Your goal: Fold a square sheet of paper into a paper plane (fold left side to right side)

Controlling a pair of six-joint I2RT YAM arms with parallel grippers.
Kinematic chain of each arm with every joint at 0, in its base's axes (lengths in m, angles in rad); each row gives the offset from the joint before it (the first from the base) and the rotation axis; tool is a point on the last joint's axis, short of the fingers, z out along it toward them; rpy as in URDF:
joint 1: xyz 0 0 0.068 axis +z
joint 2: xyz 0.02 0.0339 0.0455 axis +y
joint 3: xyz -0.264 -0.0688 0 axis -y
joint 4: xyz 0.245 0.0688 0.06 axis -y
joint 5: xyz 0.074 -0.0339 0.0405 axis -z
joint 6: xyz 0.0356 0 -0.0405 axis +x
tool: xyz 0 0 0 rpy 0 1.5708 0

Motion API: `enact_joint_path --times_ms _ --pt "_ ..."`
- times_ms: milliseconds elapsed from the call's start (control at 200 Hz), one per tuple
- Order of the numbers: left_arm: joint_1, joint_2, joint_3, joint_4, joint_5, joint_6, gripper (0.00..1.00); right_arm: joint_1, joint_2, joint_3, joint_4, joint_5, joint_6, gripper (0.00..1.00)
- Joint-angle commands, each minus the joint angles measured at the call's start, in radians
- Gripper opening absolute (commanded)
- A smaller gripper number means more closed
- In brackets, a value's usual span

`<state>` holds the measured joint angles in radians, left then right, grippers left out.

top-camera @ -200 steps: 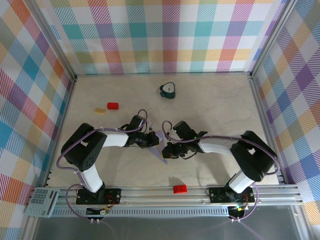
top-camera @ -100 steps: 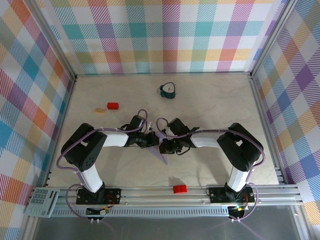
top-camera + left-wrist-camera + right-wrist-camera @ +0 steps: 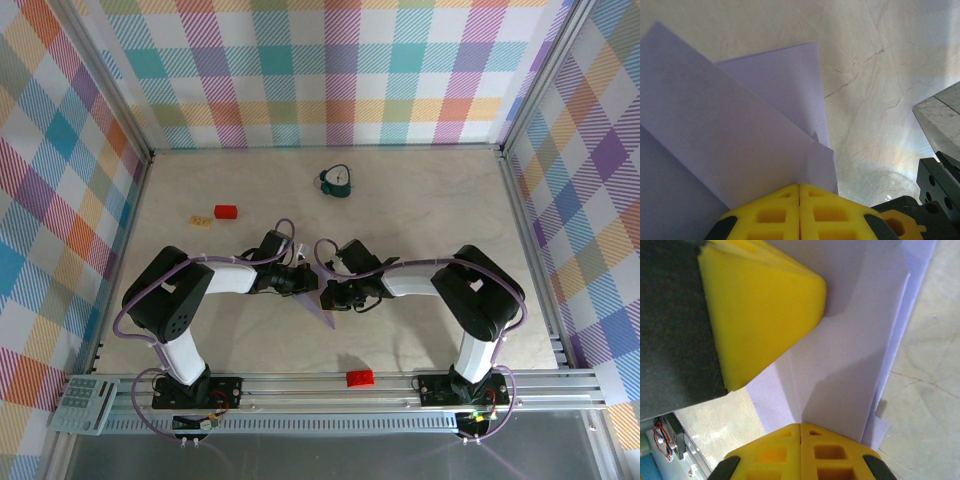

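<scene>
The pale lavender sheet of paper (image 3: 323,313) lies folded into a narrow pointed wedge on the marble table, its tip toward the near edge. My left gripper (image 3: 307,284) is shut, its yellow fingertips resting on the paper's left side; in the left wrist view the overlapping folded layers of paper (image 3: 740,135) spread out ahead of the left gripper (image 3: 799,187). My right gripper (image 3: 327,293) is shut too and presses on the paper from the right. In the right wrist view the right gripper (image 3: 800,426) sits on the paper (image 3: 850,365), facing the left gripper's yellow fingers (image 3: 760,305) a short way off.
A dark teal clock-like object (image 3: 338,181) stands at the back centre. A red block (image 3: 225,211) and a tan block (image 3: 201,220) lie at the back left. Another red block (image 3: 359,377) sits by the front rail. Plaid walls close in three sides.
My right gripper has come down onto the paper, and its arm has bent in. The left arm has stayed put.
</scene>
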<state>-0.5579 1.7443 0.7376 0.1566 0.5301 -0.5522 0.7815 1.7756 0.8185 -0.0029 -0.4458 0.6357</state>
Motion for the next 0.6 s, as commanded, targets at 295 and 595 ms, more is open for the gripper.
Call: enact_joint_path --times_ms 295,595 --pt "0.005 -0.111 -0.029 -0.051 -0.018 0.008 0.10 0.001 0.061 -0.067 -0.148 0.106 -0.031 0.00" --pt "-0.032 -0.105 -0.082 0.079 0.048 -0.059 0.10 0.001 0.095 -0.031 -0.213 0.166 -0.037 0.00"
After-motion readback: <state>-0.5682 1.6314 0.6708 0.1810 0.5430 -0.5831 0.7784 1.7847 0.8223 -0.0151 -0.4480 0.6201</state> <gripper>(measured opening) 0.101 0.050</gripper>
